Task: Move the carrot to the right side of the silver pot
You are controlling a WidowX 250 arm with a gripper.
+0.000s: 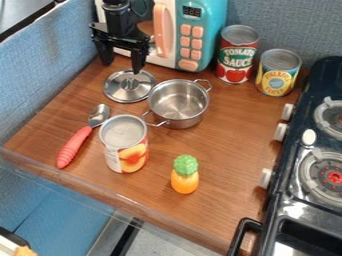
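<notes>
My gripper hangs at the upper left, in front of the toy microwave and over the back of the lid, open with its two fingers spread apart and nothing between them. The silver pot stands uncovered near the middle of the wooden counter, its handles at upper right and lower left. I see no plain carrot shape; a short orange toy with a bumpy green top rests nearer the front edge, below the pot and apart from it. It may be the carrot or a pineapple.
A metal lid lies left of the pot, near a red-handled spoon. An open peach can stands front left. Behind are the microwave, a tomato can and a yellow can. The stove borders the right side.
</notes>
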